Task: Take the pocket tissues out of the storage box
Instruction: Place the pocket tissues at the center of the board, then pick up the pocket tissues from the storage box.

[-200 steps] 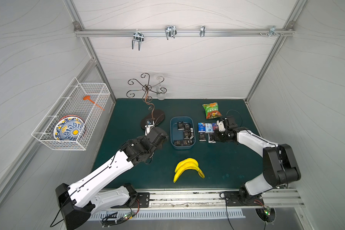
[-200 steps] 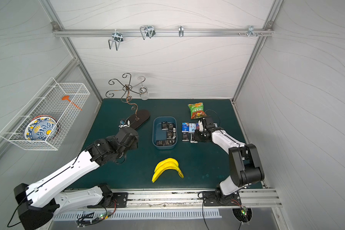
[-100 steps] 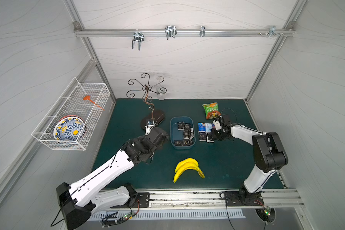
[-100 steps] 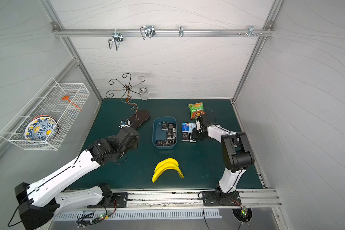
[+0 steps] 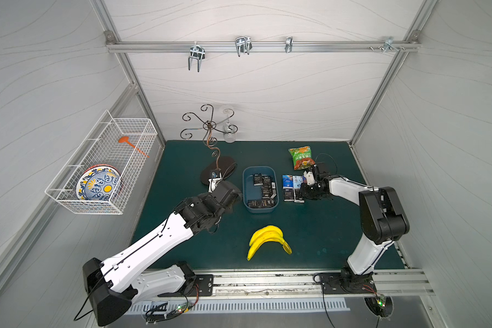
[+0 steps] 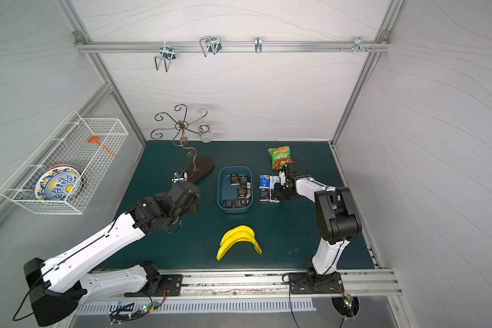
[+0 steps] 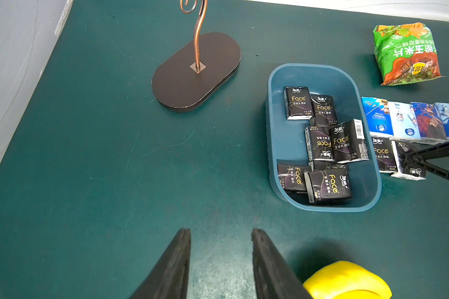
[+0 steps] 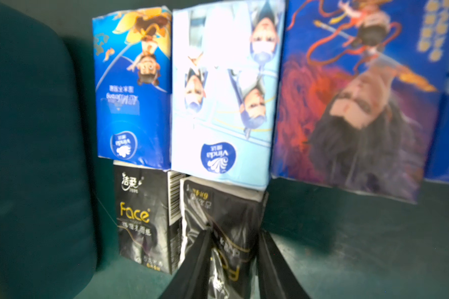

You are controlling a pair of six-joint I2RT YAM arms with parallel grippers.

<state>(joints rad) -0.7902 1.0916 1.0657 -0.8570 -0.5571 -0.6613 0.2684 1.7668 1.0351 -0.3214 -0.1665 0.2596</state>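
Lying on the dark green table mat, the shallow blue-grey plastic storage box with rounded corners holds six or seven small black soft-wrapped pocket tissues with gold and white lettering, heaped loosely toward the wall nearest the right arm. Just beside that wall, out on the mat, four blue and white picture-printed packs sit edge to edge in a row. Two more black packs lie against the row's edge.

The right gripper is low over one of these two. Its dark fingers stand either side of a strip of crinkled wrapper, but whether they pinch it or only flank it cannot be told. The left gripper hovers above bare mat on the box's other side, jaws apart with nothing between them — released.

Near it stands the dark brown oval base of a copper wire stand. A bunch of yellow bananas lies nearer the arms' bases — and a green-orange foil snack bag lies beyond the row of packs
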